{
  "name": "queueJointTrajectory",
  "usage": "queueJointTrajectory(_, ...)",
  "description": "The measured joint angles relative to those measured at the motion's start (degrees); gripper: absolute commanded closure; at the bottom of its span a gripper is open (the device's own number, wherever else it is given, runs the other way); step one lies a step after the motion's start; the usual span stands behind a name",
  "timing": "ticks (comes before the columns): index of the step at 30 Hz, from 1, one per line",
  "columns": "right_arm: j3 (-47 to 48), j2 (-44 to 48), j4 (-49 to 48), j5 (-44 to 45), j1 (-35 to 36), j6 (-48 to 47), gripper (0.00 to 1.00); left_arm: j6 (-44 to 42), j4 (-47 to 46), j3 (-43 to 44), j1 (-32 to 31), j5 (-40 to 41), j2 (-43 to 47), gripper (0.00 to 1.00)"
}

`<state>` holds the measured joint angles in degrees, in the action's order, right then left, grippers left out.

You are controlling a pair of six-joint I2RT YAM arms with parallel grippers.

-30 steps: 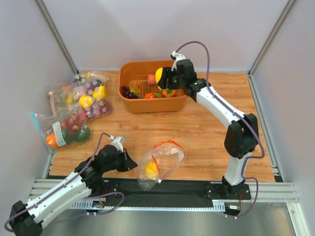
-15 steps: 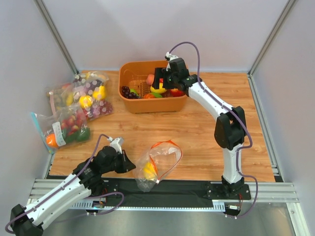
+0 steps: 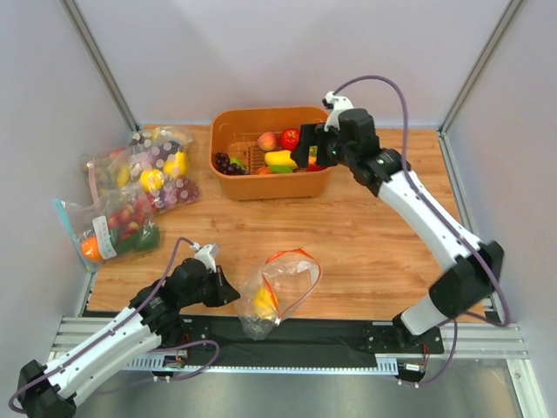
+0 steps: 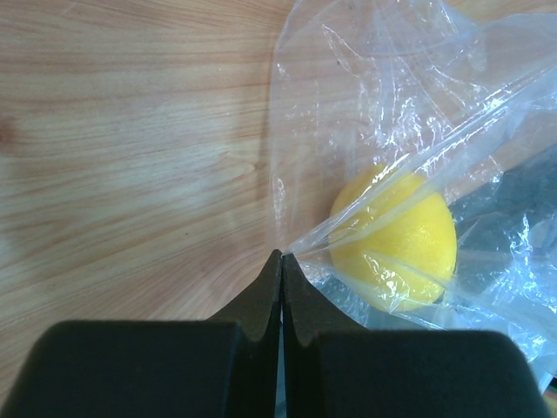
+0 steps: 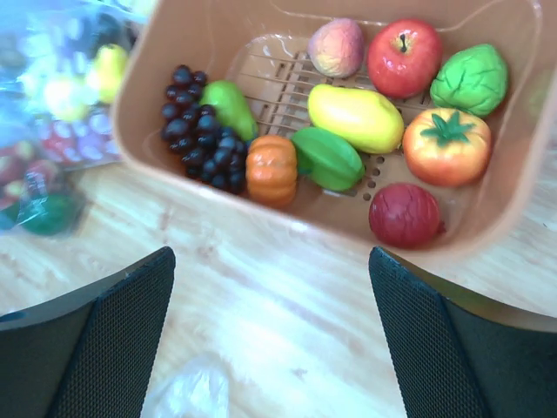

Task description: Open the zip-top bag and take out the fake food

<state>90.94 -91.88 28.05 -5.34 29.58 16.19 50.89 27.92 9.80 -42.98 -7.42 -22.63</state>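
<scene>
The clear zip-top bag (image 3: 283, 283) with its orange-red zip strip lies open near the table's front edge. One yellow lemon-like fake food piece (image 3: 265, 301) (image 4: 396, 239) is still inside it. My left gripper (image 3: 228, 293) (image 4: 281, 258) is shut on the bag's plastic edge, just left of the lemon. My right gripper (image 3: 305, 148) (image 5: 270, 261) hovers open and empty over the front right of the orange basket (image 3: 270, 185). In the basket lie a yellow fruit (image 5: 355, 117), an orange pepper-like piece (image 5: 446, 146) and a dark red fruit (image 5: 405, 215).
The basket (image 5: 161, 96) also holds grapes (image 5: 196, 126), a peach, a red apple (image 5: 403, 57), green pieces and a small pumpkin. Two other filled bags (image 3: 152, 170) (image 3: 113, 231) lie at the left wall. Grey walls close in three sides.
My right gripper lowered a yellow fruit into the basket, opened and let it go, then drew back to the right. The left gripper kept its hold on the bag.
</scene>
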Motion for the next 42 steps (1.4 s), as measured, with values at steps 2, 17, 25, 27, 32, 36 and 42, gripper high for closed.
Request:
queueJointTrajectory(2, -4.7, 5.6, -0.2, 0.1, 0.2, 0.0, 0.09, 0.0, -0.3, 0.0, 0.0, 0.0, -0.6, 1.0)
queueJointTrajectory(17, -29.8, 30.7, 4.4, 7.9, 24.5, 6.4, 0.51, 0.0, -1.1, 0.0, 0.0, 0.0, -1.8, 1.0)
queueJointTrajectory(25, -34.4, 29.6, 5.5, 12.7, 37.3, 13.1, 0.55, 0.1, -1.1, 0.0, 0.0, 0.0, -1.8, 1.0)
queueJointTrajectory(27, -35.1, 28.6, 5.6, 14.0, 39.5, 14.4, 0.55, 0.2, -1.1, 0.0, 0.0, 0.0, -1.7, 1.0)
queueJointTrajectory(32, -37.3, 24.9, 5.6, 16.9, 42.9, 17.1, 0.55, 0.2, -1.1, 0.0, 0.0, 0.0, -1.5, 1.0)
queueJointTrajectory(36, -38.1, 20.4, 5.6, 19.2, 45.3, 18.4, 0.55, 0.2, -1.1, 0.0, 0.0, 0.0, -1.4, 1.0)
queueJointTrajectory(42, -38.2, 13.7, 3.9, 20.7, 48.8, 19.1, 0.53, 0.3, -1.4, -0.1, 0.0, 0.0, -1.4, 1.0)
